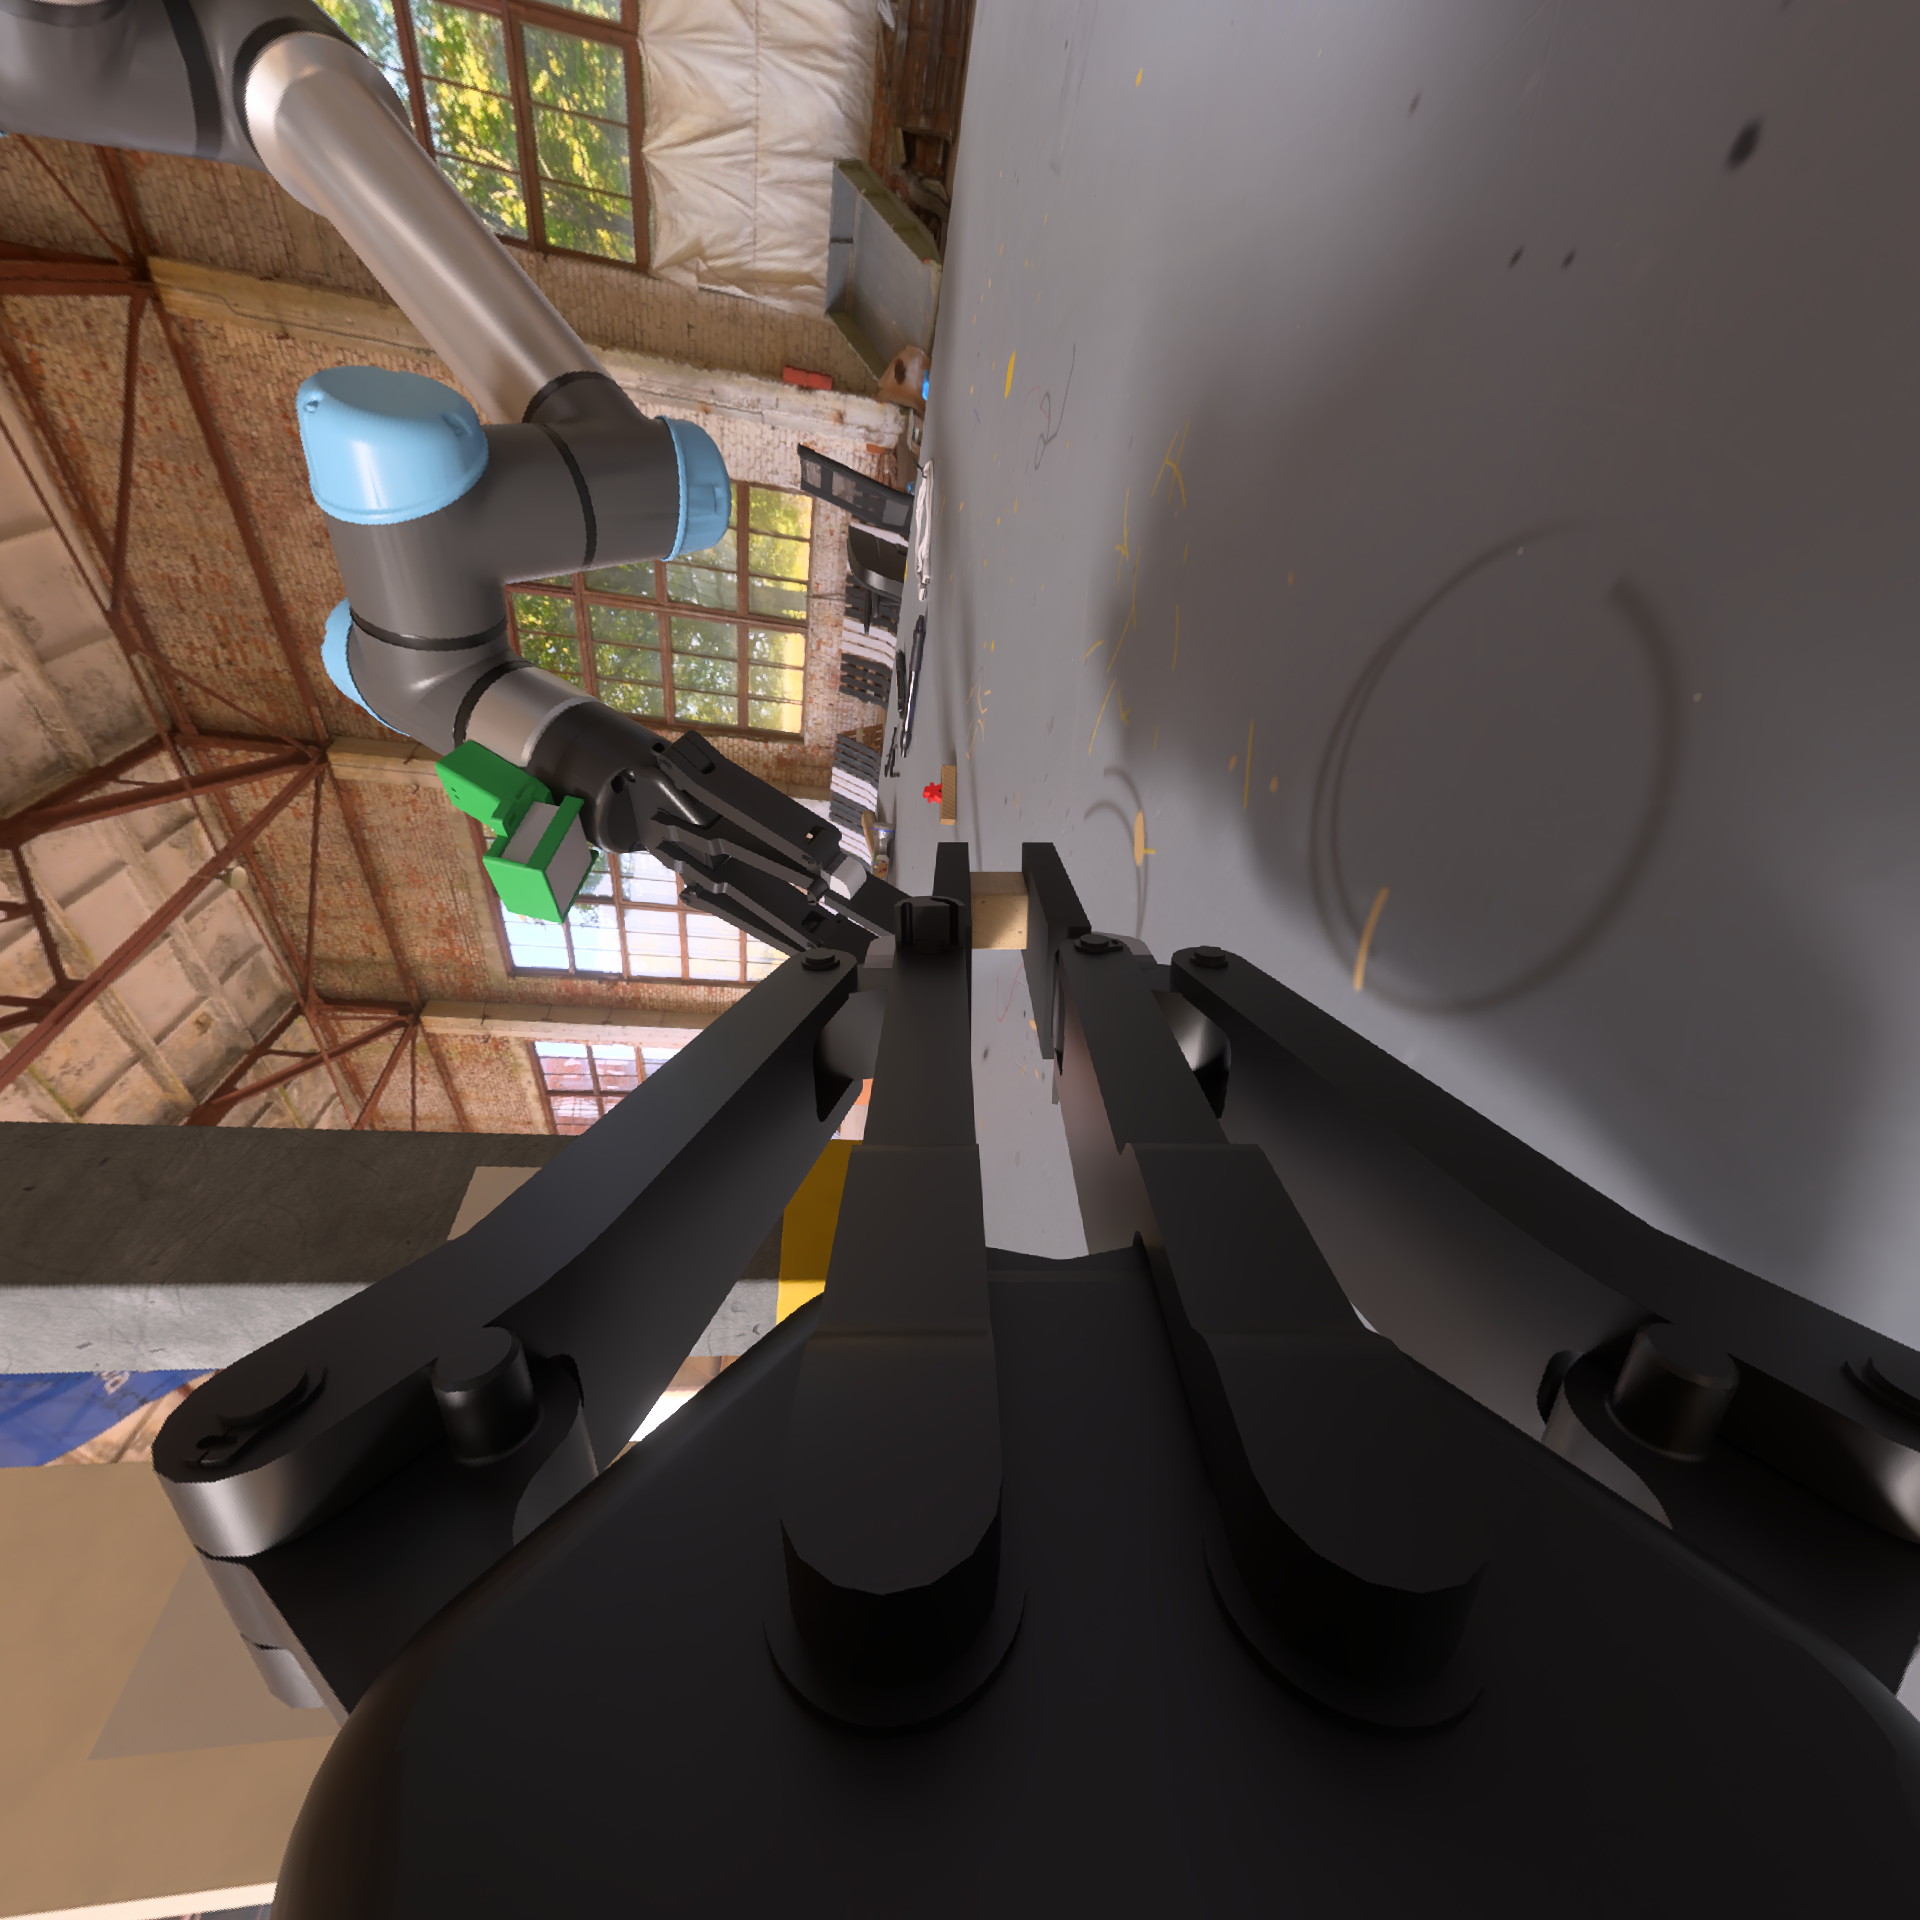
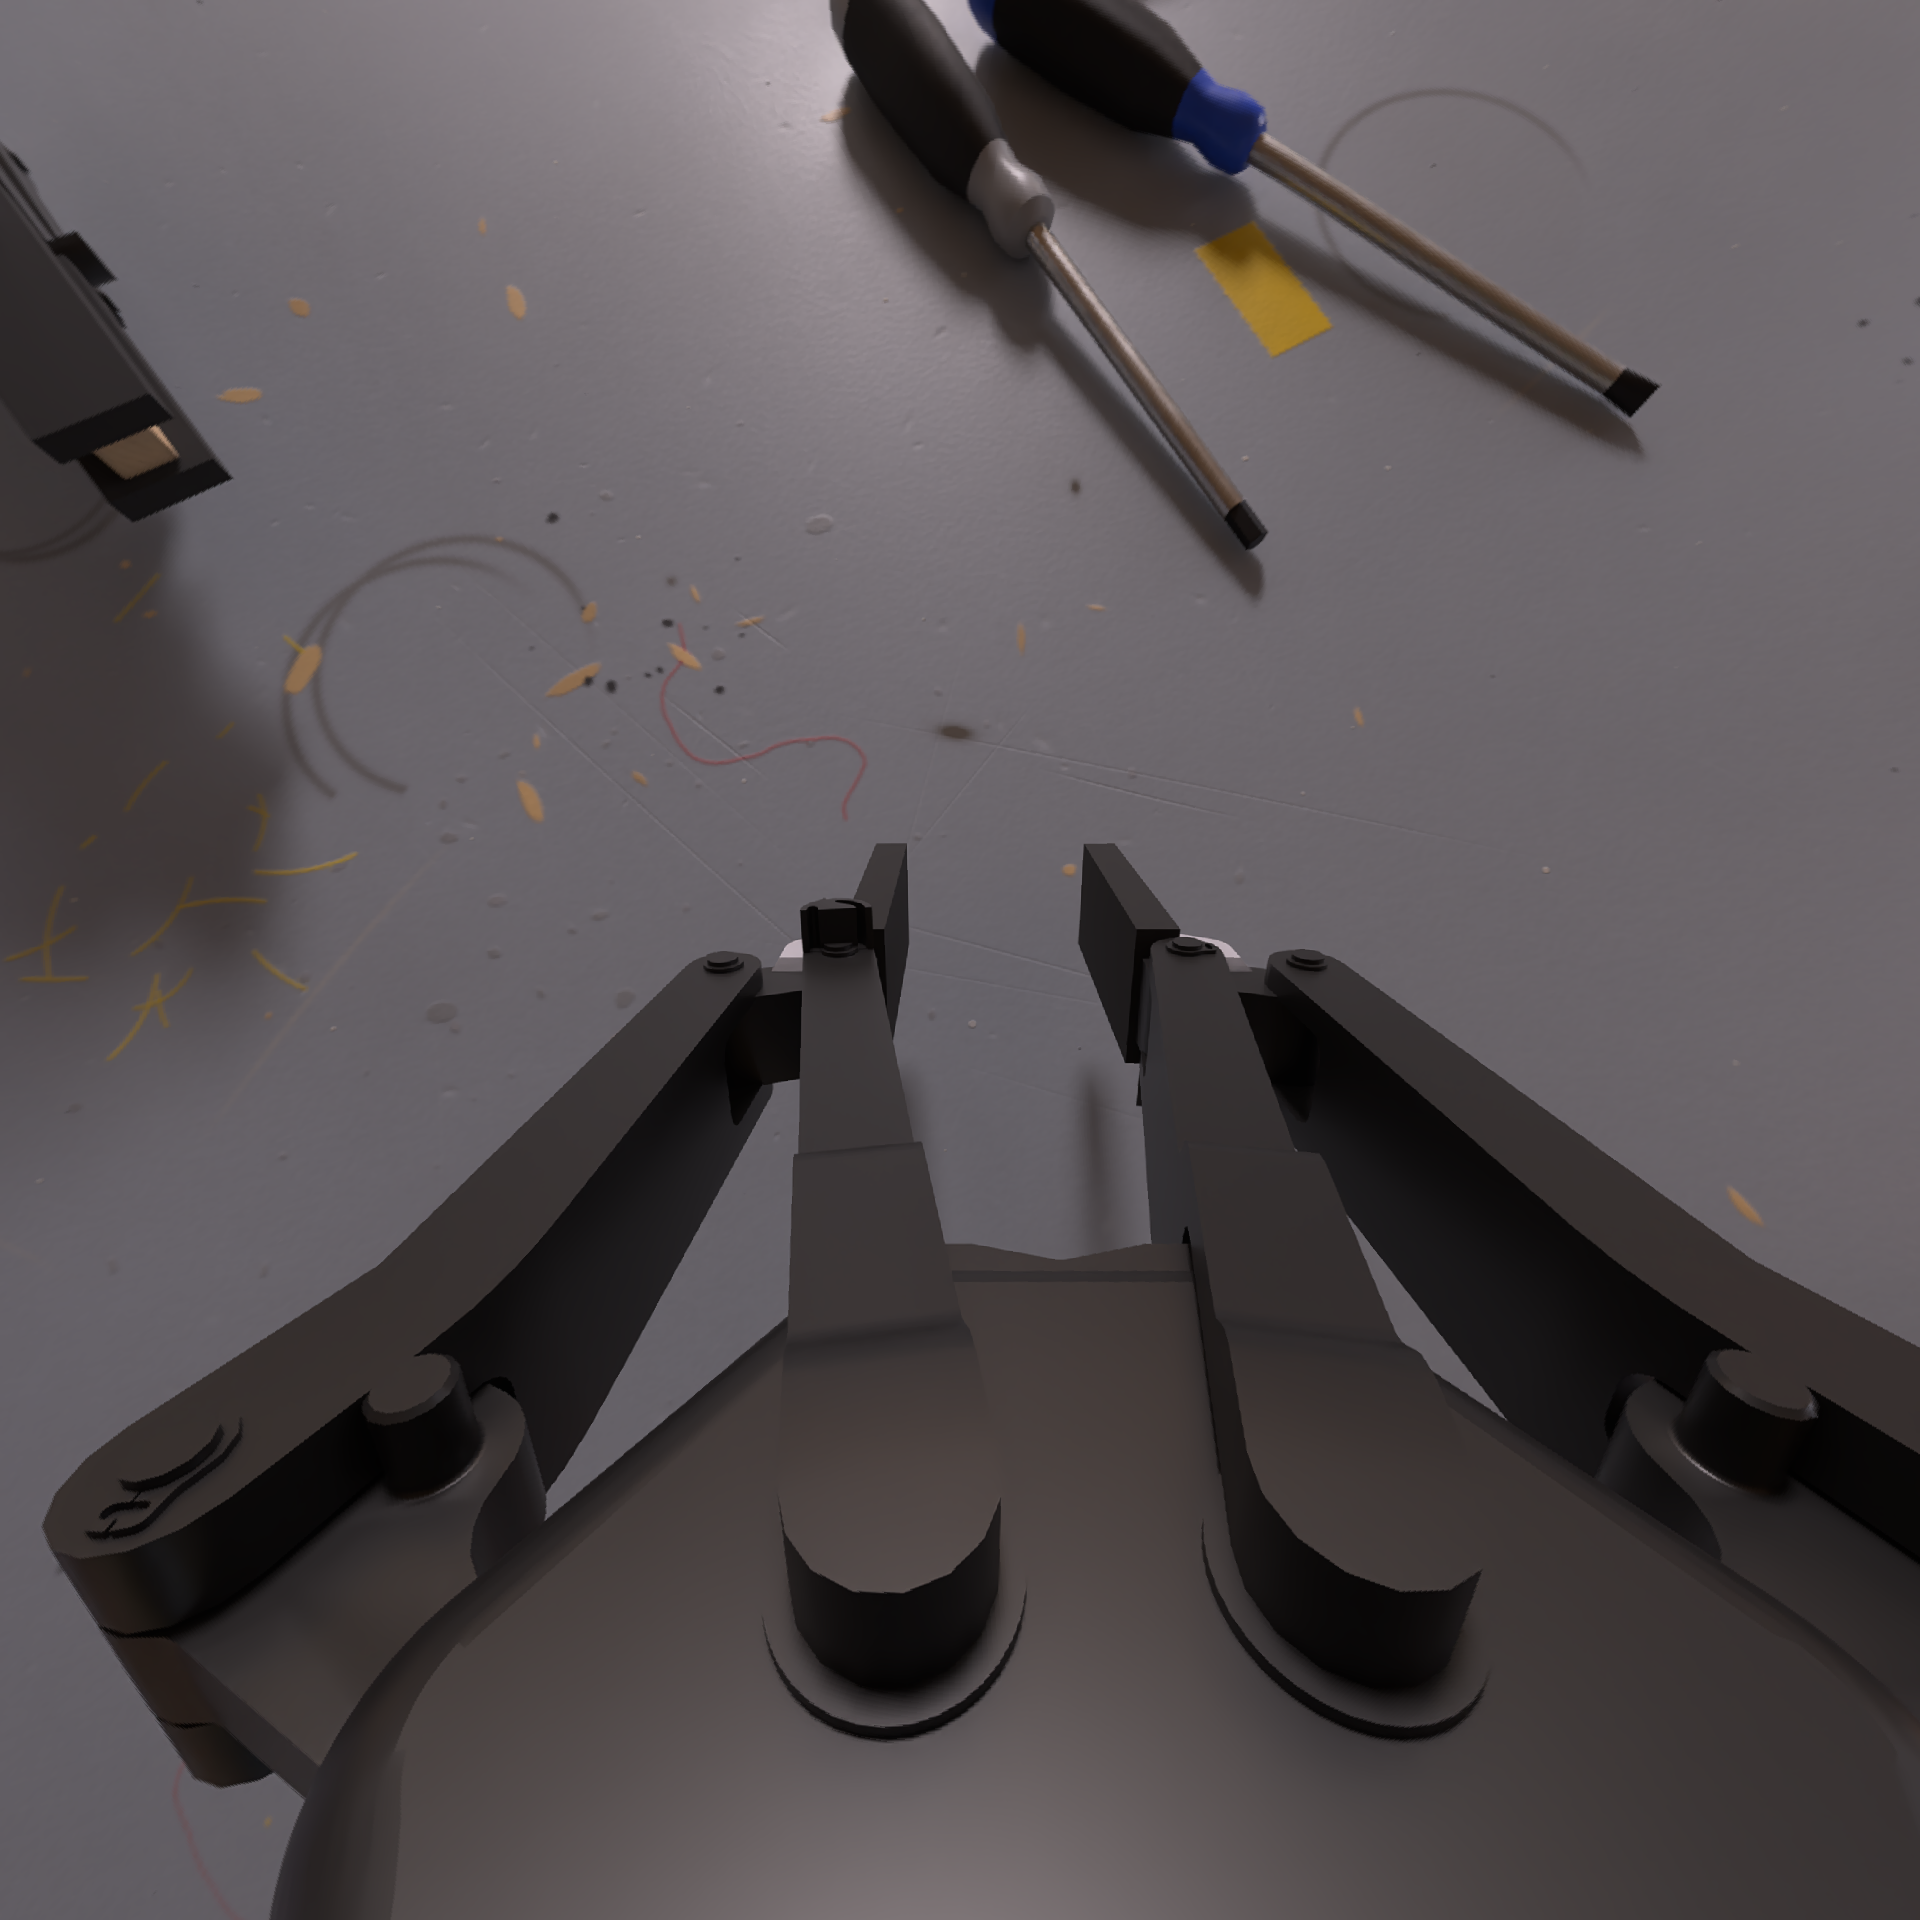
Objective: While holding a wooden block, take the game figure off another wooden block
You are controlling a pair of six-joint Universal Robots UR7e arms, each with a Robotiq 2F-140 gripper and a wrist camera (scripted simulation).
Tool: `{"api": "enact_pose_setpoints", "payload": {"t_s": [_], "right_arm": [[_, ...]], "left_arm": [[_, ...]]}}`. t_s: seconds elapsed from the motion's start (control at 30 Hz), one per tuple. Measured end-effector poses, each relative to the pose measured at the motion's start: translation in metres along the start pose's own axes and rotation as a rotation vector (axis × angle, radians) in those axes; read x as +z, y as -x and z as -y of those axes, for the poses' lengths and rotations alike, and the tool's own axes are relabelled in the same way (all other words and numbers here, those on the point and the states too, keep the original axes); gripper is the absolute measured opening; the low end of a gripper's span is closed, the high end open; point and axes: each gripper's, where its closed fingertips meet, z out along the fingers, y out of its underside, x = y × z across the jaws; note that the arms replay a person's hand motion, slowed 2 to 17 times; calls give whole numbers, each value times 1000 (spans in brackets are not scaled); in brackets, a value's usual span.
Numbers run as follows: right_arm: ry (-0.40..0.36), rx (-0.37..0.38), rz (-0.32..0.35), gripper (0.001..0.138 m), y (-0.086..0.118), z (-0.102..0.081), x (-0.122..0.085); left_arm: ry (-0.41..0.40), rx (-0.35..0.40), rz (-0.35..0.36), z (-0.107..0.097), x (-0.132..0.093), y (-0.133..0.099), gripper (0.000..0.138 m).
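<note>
The left gripper (image 1: 995,883) is clamped on a pale wooden block (image 1: 997,910), its two black fingers pressed flat against the block's opposite sides, lifted clear of the grey surface (image 1: 1455,416). From the right wrist view the same held block (image 2: 133,453) shows as a light strip between the fingertips at the upper left.

The right gripper (image 2: 994,883) hangs over the surface with its fingers apart and nothing between them; below it lie only scratches, pale flecks and a thin red thread (image 2: 769,748).

Farther off in the left wrist view, a second wooden block (image 1: 947,794) rests on the surface with the small red game figure (image 1: 932,794) set against it; at that distance I cannot tell more of how it sits.

Beyond the right gripper lie two screwdrivers, one with a black and grey handle (image 2: 1029,239), one with a black and blue handle (image 2: 1299,177), with a yellow strip of tape (image 2: 1261,288) stuck flat between their shafts.
</note>
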Motion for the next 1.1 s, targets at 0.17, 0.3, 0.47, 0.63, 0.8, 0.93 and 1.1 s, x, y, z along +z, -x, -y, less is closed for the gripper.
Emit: {"api": "enact_pose_setpoints", "payload": {"t_s": [0.17,0.3,0.47,0.63,0.8,0.93,1.1], "right_arm": [[13,1,64,45,11,-2,-1],[13,-6,108,45,21,-3,-3],[5,-18,113,45,25,-5,-6],[-25,-23,48,44,17,-3,-10],[-55,9,4,44,10,0,-13],[-54,50,-11,46,4,-2,-13],[-23,76,-25,49,0,-8,-9]], "left_arm": [[0,-1,1,0,0,0,14],[0,-1,0,0,0,-1,14],[0,-2,1,0,0,0,14],[-2,-2,2,1,0,1,14],[-3,-3,-2,1,1,0,14],[-5,-3,-3,1,1,-1,14],[-6,-3,-1,2,1,0,14]]}}
